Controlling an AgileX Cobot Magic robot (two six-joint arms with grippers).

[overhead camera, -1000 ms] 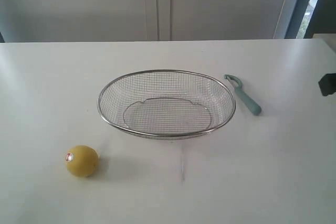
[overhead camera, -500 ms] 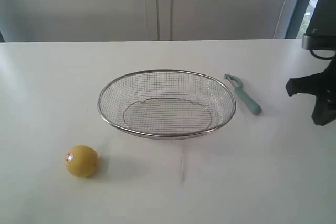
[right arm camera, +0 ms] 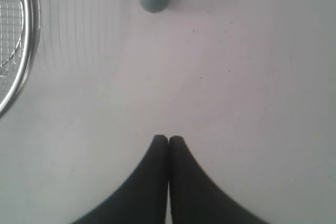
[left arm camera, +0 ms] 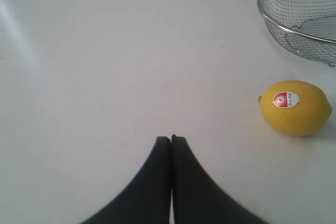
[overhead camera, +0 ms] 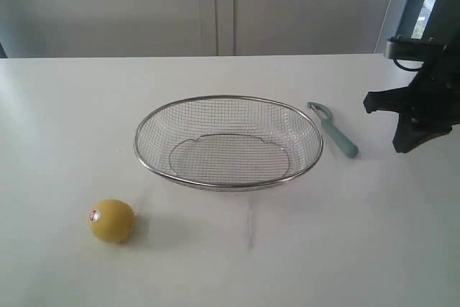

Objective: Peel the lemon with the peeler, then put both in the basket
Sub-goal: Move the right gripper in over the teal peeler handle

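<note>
Exterior view: lemon (overhead camera: pixel 112 221) sits on the desk (overhead camera: pixel 72 106) off the basket's (overhead camera: pixel 228 186) front-left, peeler (overhead camera: pixel 336 133) just beside its right rim, probably one item per arm. Left tool (left arm camera: pixel 171 139) and right tool (right arm camera: pixel 168 139) are both pinched together, holding nothing yet.

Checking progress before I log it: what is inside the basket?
Nothing: the basket shows only bare mesh. The lemon and peeler lie outside it on the table. Nothing covers its inside in the exterior view.

Seemingly a lab (bare white table (overhead camera: pixel 72 106), blank wall (overhead camera: pixel 108 5)).
</note>
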